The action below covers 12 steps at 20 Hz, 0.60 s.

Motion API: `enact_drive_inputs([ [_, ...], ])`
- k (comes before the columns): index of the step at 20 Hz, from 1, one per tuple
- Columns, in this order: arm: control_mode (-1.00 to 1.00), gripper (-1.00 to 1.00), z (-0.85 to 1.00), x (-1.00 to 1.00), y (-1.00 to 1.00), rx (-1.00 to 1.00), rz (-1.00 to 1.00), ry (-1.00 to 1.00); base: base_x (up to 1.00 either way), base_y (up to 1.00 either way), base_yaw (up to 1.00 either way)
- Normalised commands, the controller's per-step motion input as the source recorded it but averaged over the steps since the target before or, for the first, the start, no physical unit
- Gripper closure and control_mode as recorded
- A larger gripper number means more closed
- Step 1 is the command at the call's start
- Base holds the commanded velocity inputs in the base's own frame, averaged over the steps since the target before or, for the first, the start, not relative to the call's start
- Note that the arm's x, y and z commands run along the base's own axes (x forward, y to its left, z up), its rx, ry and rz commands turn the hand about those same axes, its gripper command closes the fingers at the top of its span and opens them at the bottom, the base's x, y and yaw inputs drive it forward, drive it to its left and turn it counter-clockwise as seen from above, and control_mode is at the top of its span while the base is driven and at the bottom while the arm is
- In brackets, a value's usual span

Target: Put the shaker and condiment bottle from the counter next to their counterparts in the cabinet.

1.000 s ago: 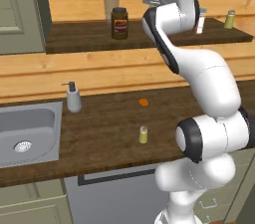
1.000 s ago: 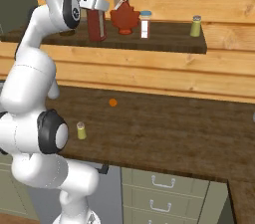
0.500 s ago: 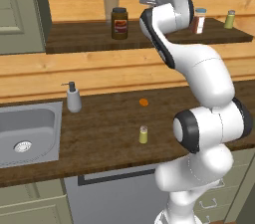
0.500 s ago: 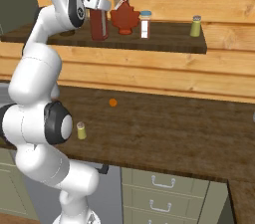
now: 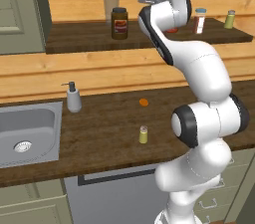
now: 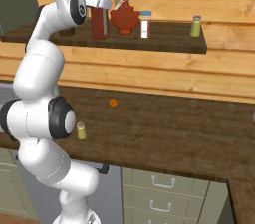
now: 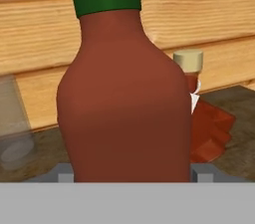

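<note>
condiment bottle (image 6: pixel 98 10): upright on the cabinet (image 6: pixel 164 45), just left of the maple-leaf bottle (image 6: pixel 124 18), moved slightly toward it over the last second.
gripper (image 6: pixel 101 2): fingers flank its shoulder; clamped or loosened, cannot tell.
shaker (image 6: pixel 81 130): untouched on the counter (image 6: pixel 169 133), next job.

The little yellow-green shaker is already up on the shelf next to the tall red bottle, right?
Not yet. The little shaker stands down on the counter, as the right base view shows. The tall red bottle is on the shelf, beside the maple-leaf bottle.
</note>
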Motion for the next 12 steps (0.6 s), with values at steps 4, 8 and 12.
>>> enact_drive_inputs([
  [4, -1.00, 1.00, -0.38, 0.18, 0.01, 0.00, 0.00, -0.02, 0.00, 0.00, 0.00],
  [8, -1.00, 1.00, -0.46, 0.16, 0.00, 0.00, 0.00, -0.06, 0.00, 0.00, 0.00],
  [12, -1.00, -1.00, -0.43, 0.13, 0.05, 0.00, 0.00, -0.06, 0.00, 0.00, 0.00],
])
